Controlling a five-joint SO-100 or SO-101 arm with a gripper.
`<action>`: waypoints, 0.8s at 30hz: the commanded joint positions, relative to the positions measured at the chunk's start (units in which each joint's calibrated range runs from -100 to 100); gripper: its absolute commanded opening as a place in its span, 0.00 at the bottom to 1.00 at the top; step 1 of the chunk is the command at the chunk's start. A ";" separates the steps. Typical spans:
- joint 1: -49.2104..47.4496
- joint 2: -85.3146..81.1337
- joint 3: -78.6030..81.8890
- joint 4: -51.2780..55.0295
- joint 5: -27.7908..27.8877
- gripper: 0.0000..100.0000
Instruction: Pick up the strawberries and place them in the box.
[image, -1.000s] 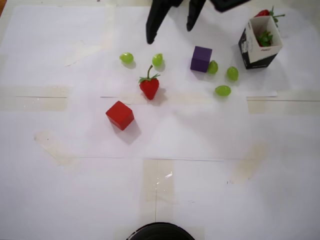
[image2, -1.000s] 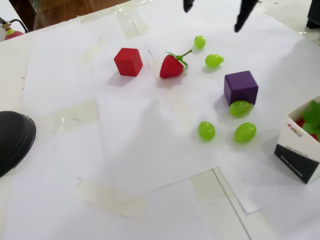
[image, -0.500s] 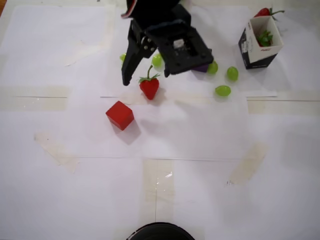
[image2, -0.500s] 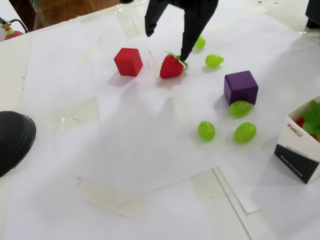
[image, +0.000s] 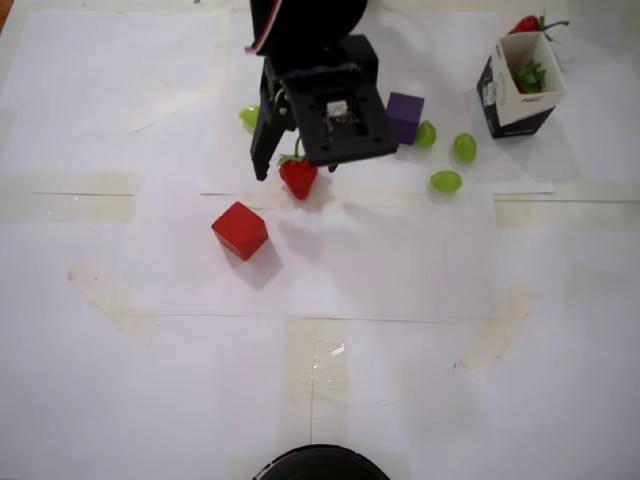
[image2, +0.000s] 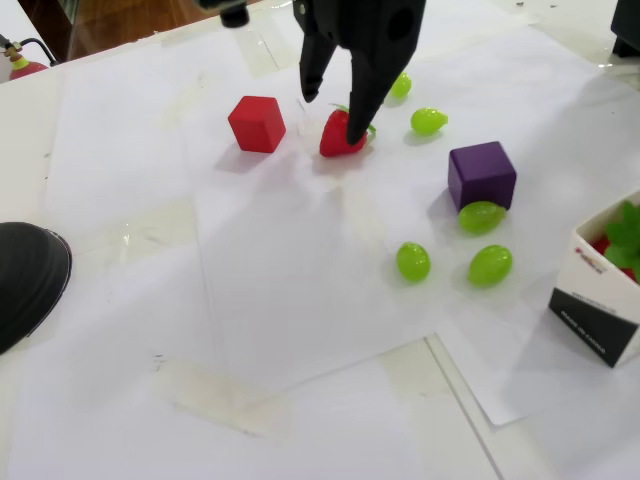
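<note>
Tool (image2: 332, 118): black two-finger type, fingers spread apart, straddling a strawberry (image2: 338, 136) without clamping it; one fingertip stands just beside the fruit, the other is clear of it toward the red cube (image2: 256, 124). In the overhead view the tool (image: 292, 170) and its black housing cover part of the strawberry's (image: 298, 177) leafy top.

Strawberry: red, lying on the white paper of the worktop (image: 400, 330). All places below are relative to it, as the overhead view shows them.

Red cube (image: 239, 230): near, below and to the left.
Purple cube (image: 405, 115): near, to the upper right, partly behind the housing.
Green grapes: one (image: 248, 116) at upper left; three (image: 446, 181) to the right, past the purple cube.
Box (image: 520, 85): dark sides, white interior, well apart at far upper right; green leaves of a strawberry (image: 529, 76) show inside; another strawberry (image: 527, 25) lies just behind its far edge.
</note>
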 joint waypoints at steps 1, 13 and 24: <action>0.18 -3.08 4.99 -4.63 -0.63 0.28; 0.32 -4.20 8.54 -9.94 0.59 0.25; 0.54 -4.89 8.45 -7.65 0.88 0.17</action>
